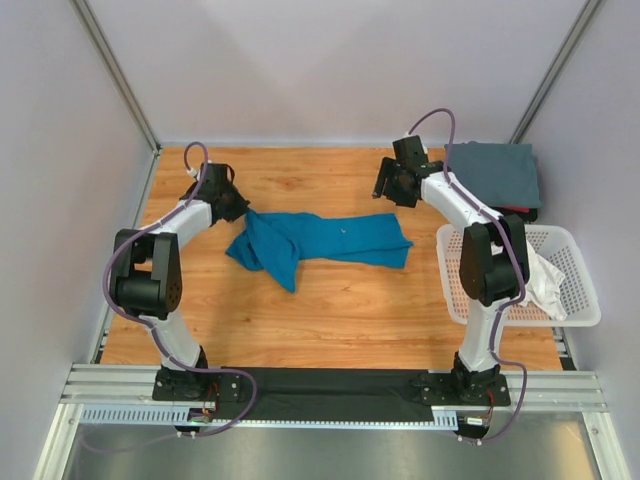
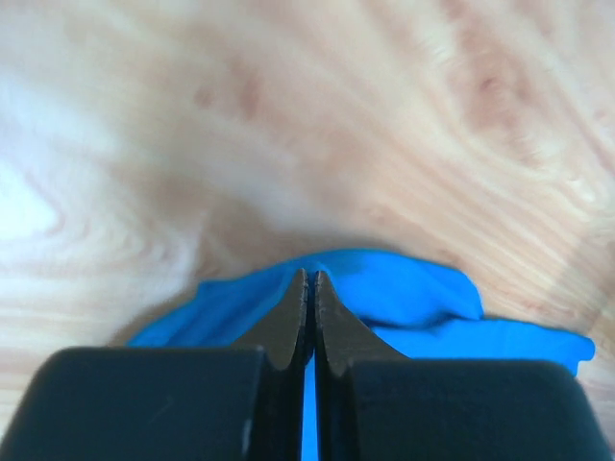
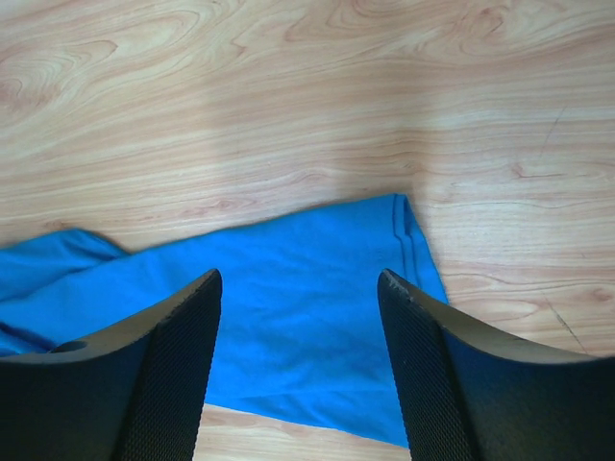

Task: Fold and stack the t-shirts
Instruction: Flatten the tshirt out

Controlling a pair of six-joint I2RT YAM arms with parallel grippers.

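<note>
Teal-blue t-shirt [image 1: 330, 238], slate-grey t-shirt [image 1: 495, 170], white t-shirt [image 1: 545, 285] — white lattice basket [image 1: 578, 262], wood-grain table [image 1: 350, 305].

Teal t-shirt [image 1: 320, 243] rumpled centrally (left end bunched), grey t-shirt [image 1: 495, 172] folded far-right, white t-shirt [image 1: 541, 276] crumpled in basket [image 1: 588, 298].

On table [image 1: 330, 320], stretched t-shirt [image 1: 335, 240] across the centre, from 9 to 3 o'clock. At its 9 o'clock end, left gripper [image 2: 309, 279], on the cloth; over its 3 o'clock end, right gripper [image 3: 300, 279]. At 1 o'clock, in the far corner, folded t-shirt [image 1: 495, 172]. At 3 o'clock, just before it, basket [image 1: 582, 275] with third t-shirt [image 1: 540, 282] inside.
</note>
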